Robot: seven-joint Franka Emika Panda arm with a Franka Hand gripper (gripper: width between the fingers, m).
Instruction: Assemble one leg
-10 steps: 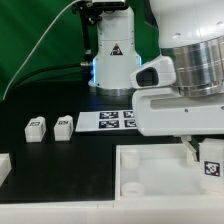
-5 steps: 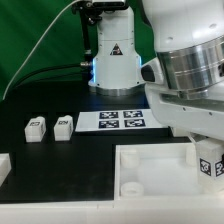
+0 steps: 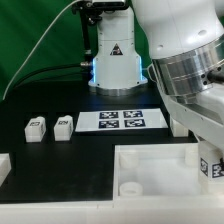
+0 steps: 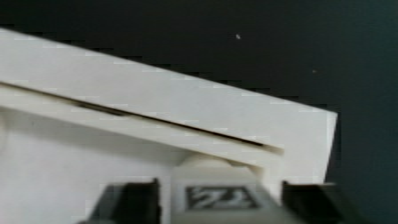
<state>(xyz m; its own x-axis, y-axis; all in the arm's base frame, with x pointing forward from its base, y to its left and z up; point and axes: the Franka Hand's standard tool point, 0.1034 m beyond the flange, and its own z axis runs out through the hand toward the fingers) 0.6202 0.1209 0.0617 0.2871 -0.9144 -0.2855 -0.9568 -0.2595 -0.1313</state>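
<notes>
My gripper [image 3: 212,160] is at the exterior view's right edge, over the right side of the large white tray [image 3: 150,165]. It is shut on a leg [image 3: 215,168], a small white block whose tag faces the camera. In the wrist view the same leg [image 4: 217,196] sits between the two dark fingers [image 4: 128,202], just above the tray's corner [image 4: 160,110]. Two more legs [image 3: 36,127] [image 3: 63,125] lie on the black table at the exterior view's left.
The marker board [image 3: 122,120] lies behind the tray. The arm's base [image 3: 113,55] stands at the back. Another white part [image 3: 3,166] shows at the exterior view's left edge. The arm's wrist hides the tray's far right corner.
The arm's wrist has turned and swung toward the exterior view's right. The held leg has stayed almost in place over the tray's right side, sinking slightly.
</notes>
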